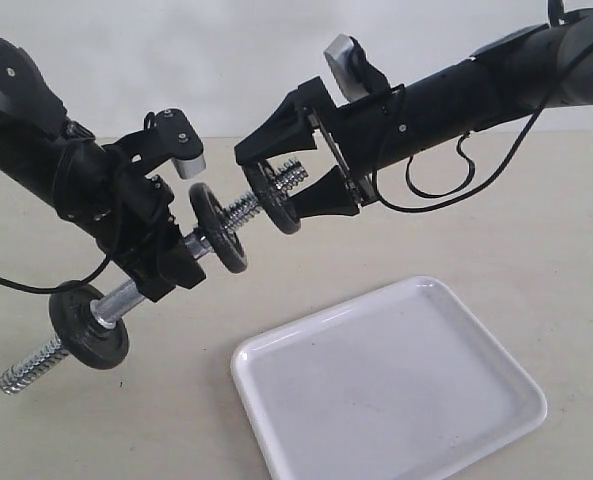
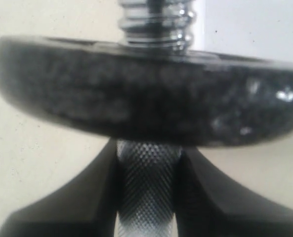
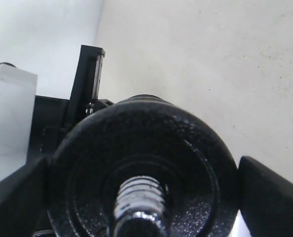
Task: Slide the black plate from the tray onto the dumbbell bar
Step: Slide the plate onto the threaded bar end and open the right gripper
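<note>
Okay, left side first: left gripper (image 1: 171, 262), fingers clamped tight on the knurled middle of the dumbbell bar (image 1: 121, 298), holding it in the air over the left half of the bench (image 1: 536, 250). The bar's long axis runs from its low end near the near left corner up toward the far right. An outer disc (image 1: 88, 328) sits on the low end. A second disc (image 1: 219, 228) sits just past the left fingers on the high side.

Further along, the black plate (image 1: 273, 205) is already over the high threaded tip, hole on the bar, face square to the axis. Bare thread separates it from the second disc.

The right gripper (image 1: 268, 181) reaches in from the far right corner, fingers spread wide, one on each side of the plate's rim. A thin light strip shows beside one finger in the right wrist view, so I can't tell if they actually pinch it.

The tray (image 1: 396, 390) lies flat toward the near right corner, and the plate is not in it.

Judgement: the right arm is the one at the plate. What's left is a straight push down the bar axis, leftward toward the second disc. Tilting off axis would likely snag the coarse thread.
</note>
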Motion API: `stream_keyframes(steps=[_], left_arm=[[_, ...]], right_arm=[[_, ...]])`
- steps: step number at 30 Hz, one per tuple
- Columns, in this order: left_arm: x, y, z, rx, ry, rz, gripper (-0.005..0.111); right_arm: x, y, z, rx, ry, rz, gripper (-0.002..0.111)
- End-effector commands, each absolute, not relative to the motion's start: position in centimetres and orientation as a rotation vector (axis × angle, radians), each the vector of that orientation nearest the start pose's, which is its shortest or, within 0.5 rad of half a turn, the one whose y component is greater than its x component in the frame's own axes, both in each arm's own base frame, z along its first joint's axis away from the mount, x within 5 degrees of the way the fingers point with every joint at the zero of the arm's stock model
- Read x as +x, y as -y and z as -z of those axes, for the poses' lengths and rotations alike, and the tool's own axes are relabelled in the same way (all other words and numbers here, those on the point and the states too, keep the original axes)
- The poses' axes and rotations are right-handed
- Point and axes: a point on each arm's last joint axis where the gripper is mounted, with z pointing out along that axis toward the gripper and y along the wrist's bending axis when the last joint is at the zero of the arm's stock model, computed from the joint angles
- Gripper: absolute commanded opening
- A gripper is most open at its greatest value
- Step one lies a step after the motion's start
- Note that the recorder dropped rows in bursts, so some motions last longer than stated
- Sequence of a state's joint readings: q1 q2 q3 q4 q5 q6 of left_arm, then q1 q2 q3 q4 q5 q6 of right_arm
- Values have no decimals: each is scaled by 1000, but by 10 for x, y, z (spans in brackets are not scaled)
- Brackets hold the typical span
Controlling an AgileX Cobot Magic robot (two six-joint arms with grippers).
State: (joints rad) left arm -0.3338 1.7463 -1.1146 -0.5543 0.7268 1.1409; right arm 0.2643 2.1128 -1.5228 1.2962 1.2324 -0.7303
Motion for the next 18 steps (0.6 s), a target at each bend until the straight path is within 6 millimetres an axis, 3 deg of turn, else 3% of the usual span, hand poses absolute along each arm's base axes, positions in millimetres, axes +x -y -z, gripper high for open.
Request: stream_keyframes(steps=[1, 7, 14, 18], left_arm=[[318, 148, -245, 1280, -2158, 390, 4], [318, 148, -245, 1279, -2158, 389, 4], [318, 148, -245, 1279, -2158, 389, 4], [318, 148, -245, 1278, -2157, 387, 4]], right_arm=[[389, -191, -213, -503, -2443, -1648, 0], [382, -204, -213, -545, -2446, -1662, 0], [383, -203, -213, -549, -2437, -1661, 1], [383, -203, -213, -579, -2419, -1651, 18]])
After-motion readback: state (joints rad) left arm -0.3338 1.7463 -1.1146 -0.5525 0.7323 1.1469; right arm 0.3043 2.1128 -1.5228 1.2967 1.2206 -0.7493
